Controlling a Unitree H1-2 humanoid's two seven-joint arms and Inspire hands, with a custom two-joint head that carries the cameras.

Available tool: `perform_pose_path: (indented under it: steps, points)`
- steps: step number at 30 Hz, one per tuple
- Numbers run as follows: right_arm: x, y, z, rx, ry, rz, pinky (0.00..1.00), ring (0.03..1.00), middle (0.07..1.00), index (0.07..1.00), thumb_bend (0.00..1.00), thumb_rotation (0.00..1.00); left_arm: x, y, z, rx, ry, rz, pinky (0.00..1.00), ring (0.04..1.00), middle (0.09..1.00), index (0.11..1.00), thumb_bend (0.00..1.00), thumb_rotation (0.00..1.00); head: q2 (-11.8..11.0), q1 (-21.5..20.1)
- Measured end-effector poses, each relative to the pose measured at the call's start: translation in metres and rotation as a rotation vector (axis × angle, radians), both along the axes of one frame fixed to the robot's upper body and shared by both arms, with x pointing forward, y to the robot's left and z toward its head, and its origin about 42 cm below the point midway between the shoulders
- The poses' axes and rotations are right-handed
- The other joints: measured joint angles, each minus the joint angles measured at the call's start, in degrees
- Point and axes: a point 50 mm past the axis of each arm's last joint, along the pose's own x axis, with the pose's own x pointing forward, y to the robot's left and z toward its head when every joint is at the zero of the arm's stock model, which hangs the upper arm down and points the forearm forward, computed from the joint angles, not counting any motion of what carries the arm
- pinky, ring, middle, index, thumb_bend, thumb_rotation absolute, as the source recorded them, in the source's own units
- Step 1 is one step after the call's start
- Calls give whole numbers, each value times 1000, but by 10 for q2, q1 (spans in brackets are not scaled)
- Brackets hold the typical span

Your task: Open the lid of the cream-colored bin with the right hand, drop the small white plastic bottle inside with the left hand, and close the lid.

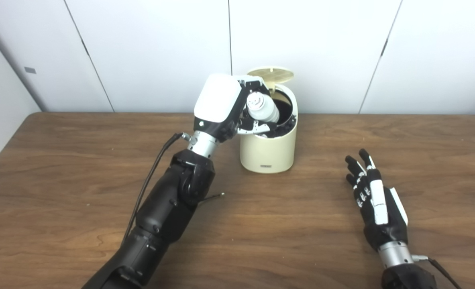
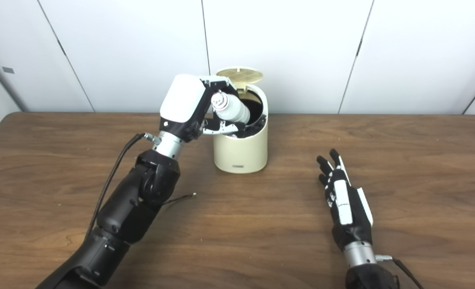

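Tilting over the bin [image 1: 267, 148] mouth, the bottle [image 1: 262, 108] is gripped by the left hand [image 1: 225, 106] for dropping; the right hand [image 1: 376, 202] is rested slack, fingers spread.

No text, number or brand can be read anywhere in either view. A small dark label [image 1: 266, 166] is seen low on the front wall of the cream-colored bin [image 1: 261, 150], but its lettering is too small and blurred to be made out. A greyish mark is carried on the cap end of the small white plastic bottle [image 2: 232, 109]; nothing legible is shown there. A small grey rectangular tag [image 1: 30, 70] is fixed to the wall panel at the left, and no writing can be discerned on it.
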Motion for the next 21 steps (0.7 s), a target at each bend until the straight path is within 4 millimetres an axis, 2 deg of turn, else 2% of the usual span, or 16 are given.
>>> perform_pose_path:
  steps: [1, 3, 4, 6, 7, 8, 10, 21]
  points:
    - [0, 0, 0, 0, 0, 0, 980, 972, 912, 980, 638, 917, 0, 0, 0, 1, 1, 0, 445, 453, 492, 488, 500, 0, 0, 0]
    - [0, 0, 0, 0, 0, 0, 982, 971, 909, 980, 629, 917, -1, 0, 2, 3, 2, 3, 490, 538, 502, 486, 519, 0, 0, 0]
    - [0, 0, 0, 2, 0, 0, 985, 972, 909, 982, 625, 917, -1, 0, 3, 6, 2, 6, 508, 568, 562, 489, 522, 35, 0, 0]
    - [0, 0, 0, 7, 0, 3, 991, 974, 910, 985, 622, 917, -3, -1, 4, 17, 7, 10, 523, 594, 605, 492, 524, 56, 0, 1]
    - [0, 0, 0, 8, 0, 4, 993, 973, 908, 984, 622, 919, -3, -1, 5, 22, 5, 8, 528, 603, 617, 547, 729, 73, -1, 0]
    - [0, 0, 0, 9, 0, 4, 993, 972, 905, 982, 623, 919, -3, -1, 6, 28, 5, 7, 533, 610, 625, 584, 863, 88, -1, 0]
    - [0, 0, 0, 10, 0, 4, 986, 971, 902, 981, 623, 919, -4, -2, 5, 39, 12, 1, 542, 620, 634, 606, 933, 97, -2, 0]
    - [2, 0, 0, 8, -1, 5, 981, 970, 907, 994, 638, 924, -6, -1, 5, 50, 50, 9, 570, 643, 654, 633, 930, 76, -5, -2]
